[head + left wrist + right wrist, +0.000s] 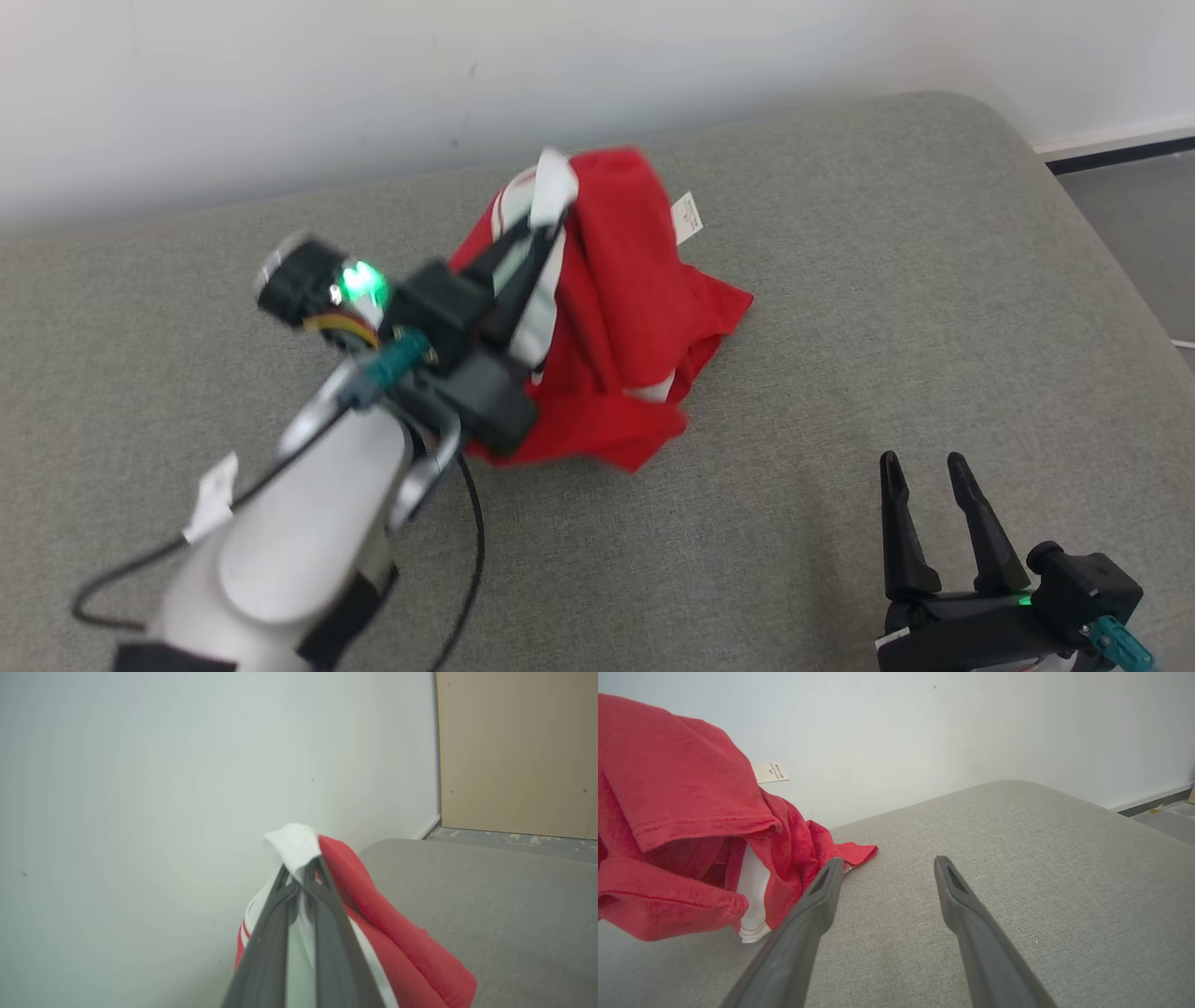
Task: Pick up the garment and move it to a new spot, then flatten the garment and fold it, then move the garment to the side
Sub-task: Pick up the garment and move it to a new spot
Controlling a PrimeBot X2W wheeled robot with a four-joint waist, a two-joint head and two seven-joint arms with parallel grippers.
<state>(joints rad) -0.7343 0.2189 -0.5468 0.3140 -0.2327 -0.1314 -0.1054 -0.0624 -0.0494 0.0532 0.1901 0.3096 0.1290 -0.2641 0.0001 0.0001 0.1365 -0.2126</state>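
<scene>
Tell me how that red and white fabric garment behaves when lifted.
Probably floppy: the red and white fabric garment hangs in folds from the left gripper. Likely light, since one pinch holds it up. Its hem may drag on the grey cushion.

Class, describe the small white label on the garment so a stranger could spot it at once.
Start at the grey cushion before the white wall. On it sits a bunched red garment with white trim. The label is the small white rectangle jutting from its far right edge, bearing dark print, unlike the plain trim.
</scene>
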